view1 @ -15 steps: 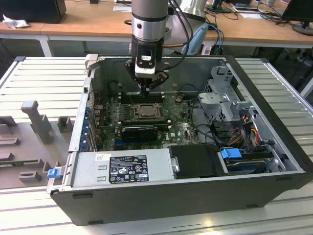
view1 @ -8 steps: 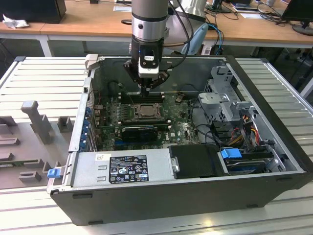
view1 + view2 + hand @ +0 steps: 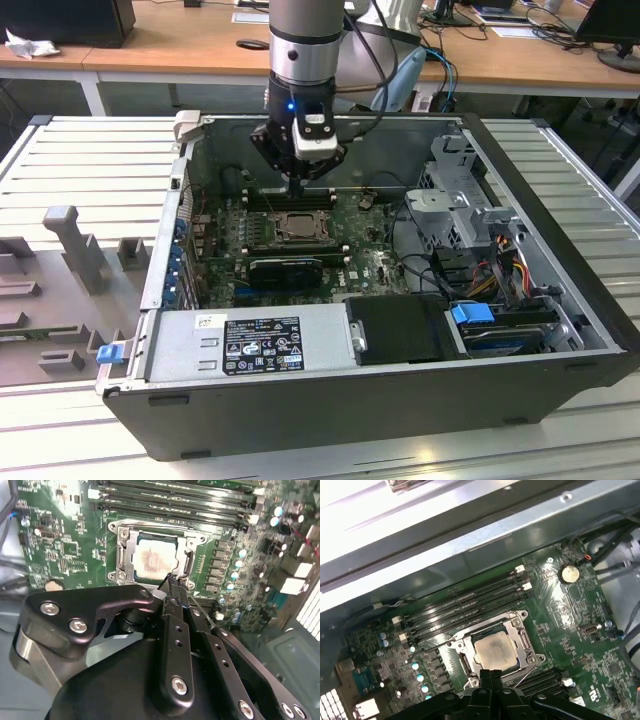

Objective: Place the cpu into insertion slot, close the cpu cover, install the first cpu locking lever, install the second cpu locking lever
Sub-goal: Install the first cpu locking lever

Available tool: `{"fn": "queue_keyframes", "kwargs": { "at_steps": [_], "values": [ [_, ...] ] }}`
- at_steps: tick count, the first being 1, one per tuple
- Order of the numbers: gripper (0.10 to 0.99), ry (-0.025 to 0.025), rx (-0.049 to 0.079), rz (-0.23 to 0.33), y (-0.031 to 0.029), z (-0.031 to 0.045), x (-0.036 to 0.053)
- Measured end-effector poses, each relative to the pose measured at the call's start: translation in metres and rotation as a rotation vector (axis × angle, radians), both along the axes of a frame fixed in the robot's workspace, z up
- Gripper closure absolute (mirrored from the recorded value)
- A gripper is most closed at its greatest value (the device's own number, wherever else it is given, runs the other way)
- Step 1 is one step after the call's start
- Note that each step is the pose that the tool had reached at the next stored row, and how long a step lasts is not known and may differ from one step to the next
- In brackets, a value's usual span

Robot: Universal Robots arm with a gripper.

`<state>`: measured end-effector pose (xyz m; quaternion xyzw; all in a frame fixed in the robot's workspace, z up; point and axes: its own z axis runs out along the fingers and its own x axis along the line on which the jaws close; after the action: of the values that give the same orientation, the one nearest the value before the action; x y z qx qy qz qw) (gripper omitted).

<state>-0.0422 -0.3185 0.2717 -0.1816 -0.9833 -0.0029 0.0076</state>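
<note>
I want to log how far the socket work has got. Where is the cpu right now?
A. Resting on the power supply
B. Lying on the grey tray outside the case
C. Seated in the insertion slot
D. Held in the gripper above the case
C: in the first wrist view the cpu sits flat in the insertion slot, with the cpu cover lying down around it and the shut gripper at the socket's edge.

Cpu [image 3: 495, 649] pale silver-grey; mobo [image 3: 570, 605] green; fingers [image 3: 176, 611] blk; case [image 3: 400, 400] dk grey.
</note>
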Motion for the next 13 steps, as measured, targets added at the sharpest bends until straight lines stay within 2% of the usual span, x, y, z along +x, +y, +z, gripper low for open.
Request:
{"fn": "queue_keyframes", "kwargs": {
  "at_steps": [7, 13],
  "values": [
    [0.980, 0.0001, 0.000, 0.075, 0.0000, 0.0000, -0.0001],
    [0.980, 0.0000, 0.000, 0.107, 0.0000, 0.0000, -0.0001]
  ]
}}
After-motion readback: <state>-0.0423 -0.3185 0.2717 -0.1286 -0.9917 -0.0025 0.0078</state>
